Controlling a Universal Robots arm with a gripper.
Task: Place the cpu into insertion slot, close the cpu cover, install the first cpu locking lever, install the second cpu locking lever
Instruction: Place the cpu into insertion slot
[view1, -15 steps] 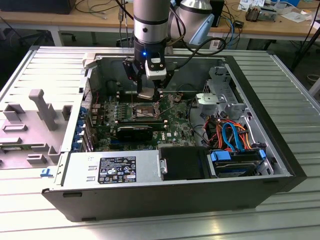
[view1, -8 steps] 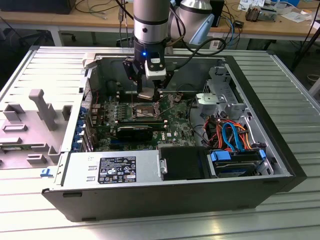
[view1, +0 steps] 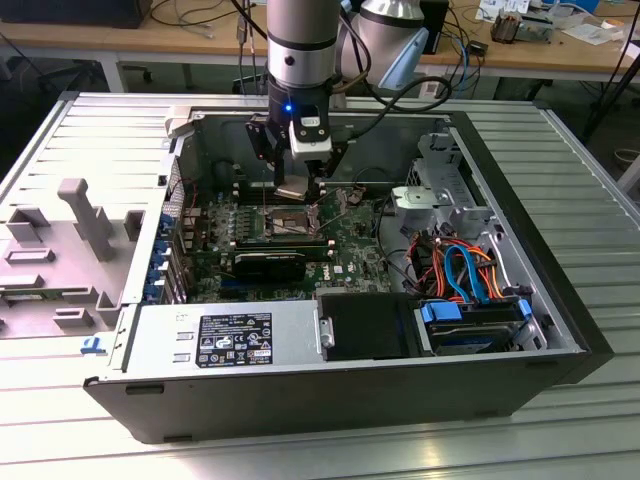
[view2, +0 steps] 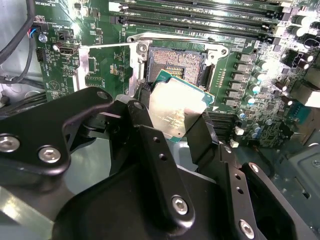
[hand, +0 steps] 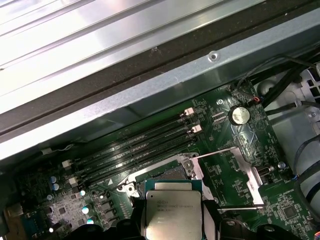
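My gripper (view1: 297, 188) reaches down into the open computer case and is shut on the cpu (view2: 177, 110), a small silver-topped square chip with a green rim. Black fingers (view2: 202, 140) clamp two opposite edges of it. The cpu (hand: 172, 215) hangs tilted just above the insertion slot (view2: 175, 62), a dark square socket on the green board, and hides part of the slot (hand: 170, 175). The cpu cover (view2: 105, 65), a silvery frame with a square window, is swung open beside the socket and stands at a slant over the board (hand: 235, 175).
Long black memory slots (hand: 135, 147) run beside the socket, with the case wall (hand: 150, 85) behind them. A black graphics card (view1: 270, 262), the power supply (view1: 230, 335) and a drive bay with coloured cables (view1: 465, 275) fill the case. A grey plastic tray (view1: 60, 240) lies outside.
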